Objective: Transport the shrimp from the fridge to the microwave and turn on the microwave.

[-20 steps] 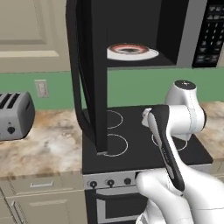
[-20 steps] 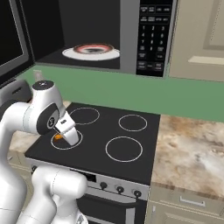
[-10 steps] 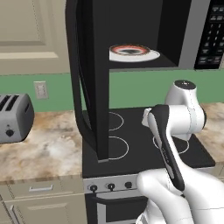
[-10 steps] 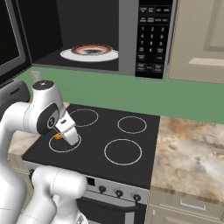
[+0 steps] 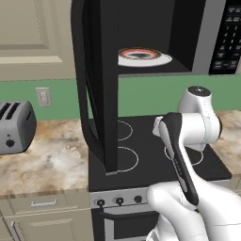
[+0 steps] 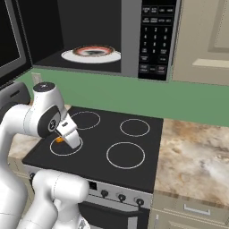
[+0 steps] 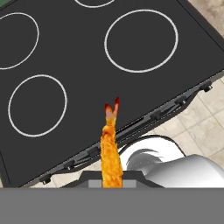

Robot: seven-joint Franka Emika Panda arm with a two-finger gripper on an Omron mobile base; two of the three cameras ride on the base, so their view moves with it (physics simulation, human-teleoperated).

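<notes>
**A:** While the shrimp (image 7: pixel 110 148) sits pinched in the closed gripper (image 6: pixel 62 139), its long axis runs straight out from the jaws, tail tip away, low over the stovetop (image 6: pixel 134 147).

**B:** Yeah, and the microwave (image 6: pixel 89 36) is up and ahead, door open, plate (image 6: pixel 91 53) inside. Keypad (image 6: pixel 154 38) writing's too small to read, except the digits.

Even, diffuse rendered lighting with no evident single source; all three views sharp throughout, free of motion blur and edge distortion. The open black box-shaped microwave (image 6: pixel 112 40) cavity is dim inside, yet its round white plate (image 6: pixel 91 54) reads clearly. The matte black stovetop (image 7: pixel 100 52) shows no glare; shadows are faint
</notes>
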